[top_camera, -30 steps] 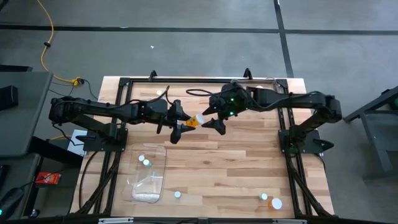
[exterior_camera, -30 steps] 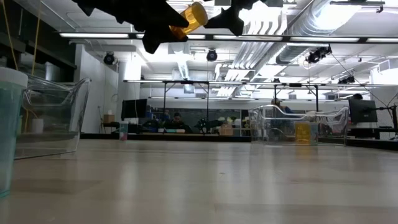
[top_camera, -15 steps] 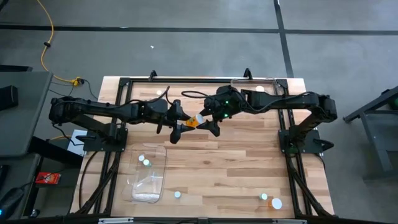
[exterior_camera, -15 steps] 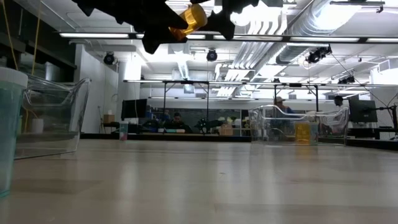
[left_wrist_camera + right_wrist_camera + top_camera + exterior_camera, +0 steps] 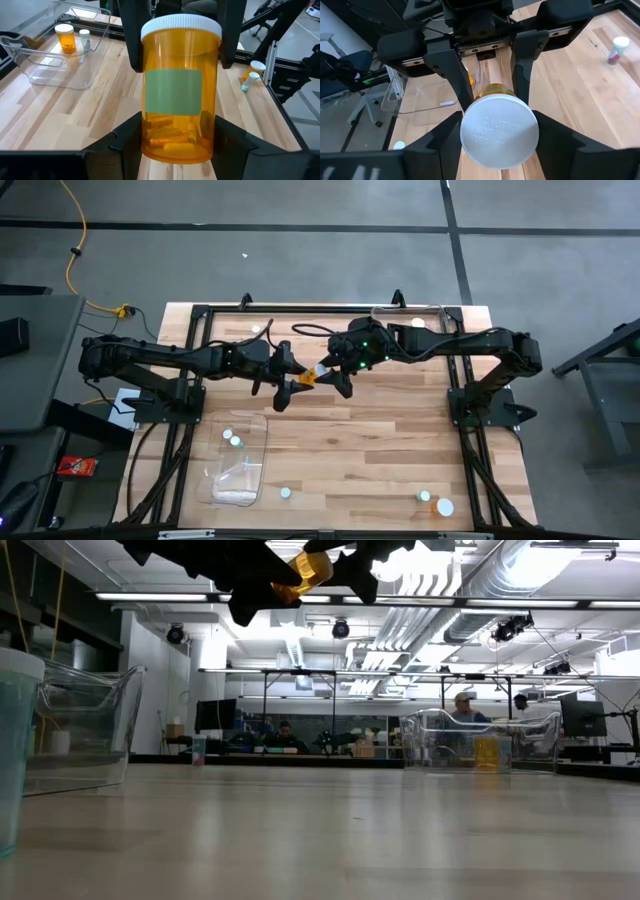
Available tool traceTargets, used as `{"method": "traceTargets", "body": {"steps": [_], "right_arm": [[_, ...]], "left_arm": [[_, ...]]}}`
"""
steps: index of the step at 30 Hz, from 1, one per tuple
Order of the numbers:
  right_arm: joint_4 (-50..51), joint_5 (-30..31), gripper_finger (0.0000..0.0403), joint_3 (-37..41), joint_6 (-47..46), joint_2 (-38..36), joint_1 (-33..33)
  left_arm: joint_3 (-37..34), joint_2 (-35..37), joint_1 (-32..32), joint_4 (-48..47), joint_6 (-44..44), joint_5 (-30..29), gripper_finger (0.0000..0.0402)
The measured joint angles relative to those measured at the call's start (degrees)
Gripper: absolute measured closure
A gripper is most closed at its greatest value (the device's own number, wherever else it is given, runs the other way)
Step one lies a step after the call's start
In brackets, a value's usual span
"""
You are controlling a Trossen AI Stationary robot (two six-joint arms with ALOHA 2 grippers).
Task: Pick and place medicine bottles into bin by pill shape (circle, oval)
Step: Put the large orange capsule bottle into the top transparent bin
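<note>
i hold the orange bottle up above the middle of the table, my left claw pinching its lower body from both sides. my right claw meets it from three o'clock, fingers at either side of the white cap, pressing in on it. oval orange pills lie at the bottle's bottom. a clear bin with small bottles sits toward seven o'clock; two more bottles stand at five o'clock.
</note>
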State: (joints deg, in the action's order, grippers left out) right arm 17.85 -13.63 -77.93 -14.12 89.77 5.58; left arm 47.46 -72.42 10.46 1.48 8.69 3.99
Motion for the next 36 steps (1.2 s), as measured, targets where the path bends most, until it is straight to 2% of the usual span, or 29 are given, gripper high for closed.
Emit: {"method": "traceTargets", "body": {"steps": [7, 13, 19, 25, 30, 33, 36], "right_arm": [[1.14, 0.00, 0.0215, 0.00, 1.02, -0.86, 0.63], [9.49, 0.93, 0.0215, 0.00, 3.81, -6.60, 4.28], [24.22, 6.86, 0.0215, 0.00, 5.71, -13.23, 6.38], [38.35, 15.94, 0.0215, 0.00, 6.11, -18.61, 6.54], [41.29, 20.91, 0.0215, 0.00, 3.84, -22.90, 6.54], [41.67, 26.17, 0.0215, 0.00, 3.73, -24.81, 6.88], [41.74, 29.76, 0.0215, -0.16, 2.70, -25.17, 9.96]], "left_arm": [[0.00, 0.58, 0.26, 0.23, 0.80, -0.20, 0.0214], [0.00, 5.18, 3.05, -5.05, 1.66, 0.35, 0.0183], [-0.04, 13.68, 7.07, -11.97, 1.66, 0.57, 0.0166], [-0.02, 24.31, 9.16, -8.43, 3.64, -0.58, 0.0165], [-0.02, 29.34, 8.48, -3.23, 4.15, -4.70, 0.0165], [-0.02, 30.28, 8.13, -1.50, 4.44, -5.99, 0.0165], [-0.02, 30.42, 8.13, -0.03, 4.83, -6.03, 0.0165]]}}
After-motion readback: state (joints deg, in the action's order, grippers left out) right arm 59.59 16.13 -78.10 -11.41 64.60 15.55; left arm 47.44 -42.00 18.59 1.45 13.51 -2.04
